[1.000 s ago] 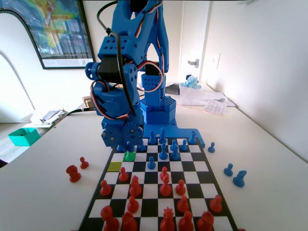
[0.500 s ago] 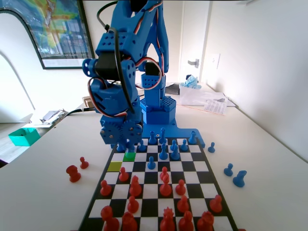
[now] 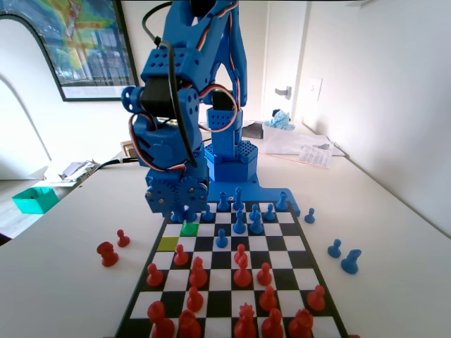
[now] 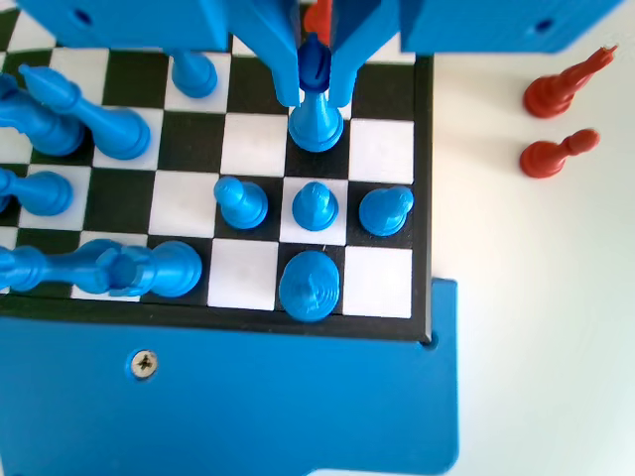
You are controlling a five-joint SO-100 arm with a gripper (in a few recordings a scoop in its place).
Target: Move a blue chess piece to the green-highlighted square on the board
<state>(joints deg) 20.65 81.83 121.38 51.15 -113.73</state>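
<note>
While hanging low over the board [image 3: 211, 282] at its far left corner in the fixed view: gripper [image 4: 316, 94] clamped round the blue chess piece [image 4: 317, 117], base down on a dark square, the green-highlighted one [image 3: 189, 228].

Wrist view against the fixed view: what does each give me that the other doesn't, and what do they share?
The wrist view gives the grasp: the gripper has its jaws closed on the head of the blue chess piece, over a black square near the board edge. The fixed view gives the green-highlighted square, a yellowish square beside it, and the red pieces on the near rows. Both share the board, the blue back-row pieces and two red pieces off the board.
</note>
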